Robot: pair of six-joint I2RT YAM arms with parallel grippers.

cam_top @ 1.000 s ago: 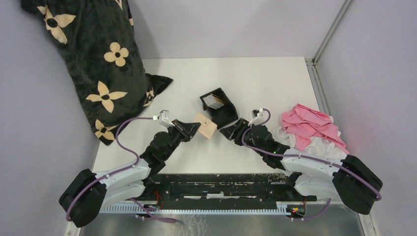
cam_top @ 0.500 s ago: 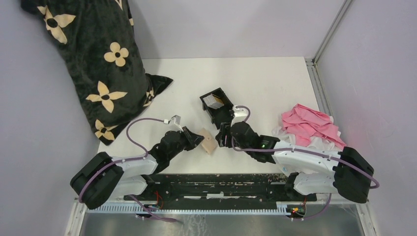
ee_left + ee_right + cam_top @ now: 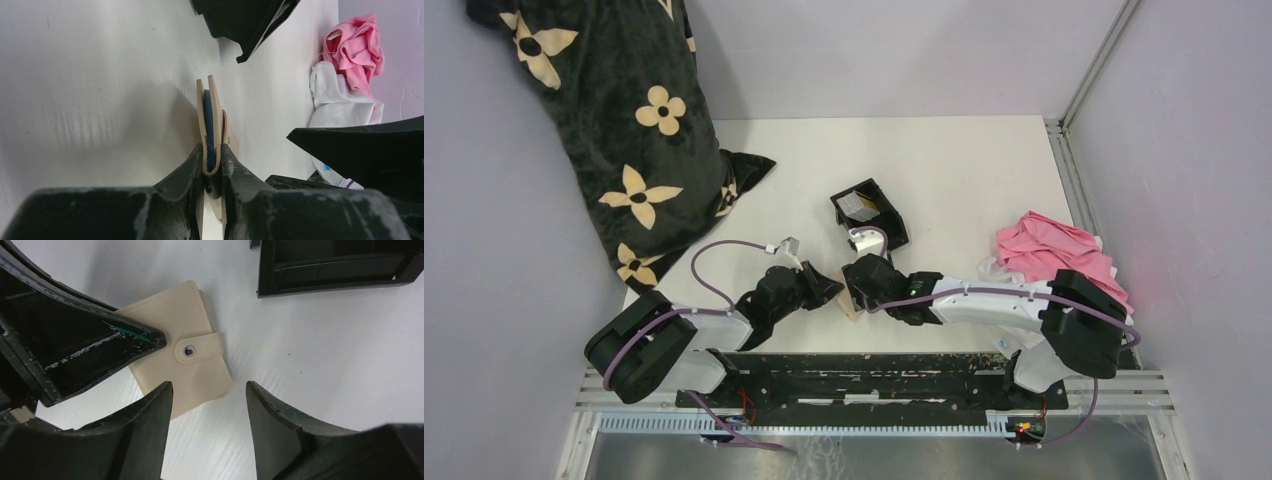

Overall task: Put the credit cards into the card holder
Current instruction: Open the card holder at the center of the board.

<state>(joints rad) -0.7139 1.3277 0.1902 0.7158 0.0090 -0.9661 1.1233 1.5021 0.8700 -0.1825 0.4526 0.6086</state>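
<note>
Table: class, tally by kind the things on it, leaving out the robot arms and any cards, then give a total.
Card holder: 1
Black tray: 1
Flowered cushion: 1
Cloths: 2 (pink cloth, white cloth)
Total: 5

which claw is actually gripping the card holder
The left claw: it pinches the tan card holder edge-on, while the right claw is spread open over it, gripping nothing.

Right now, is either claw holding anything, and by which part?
The left claw pinches the wallet by its folded edge, opposite the snap tab. The right claw is open above it, holding nothing.
</note>
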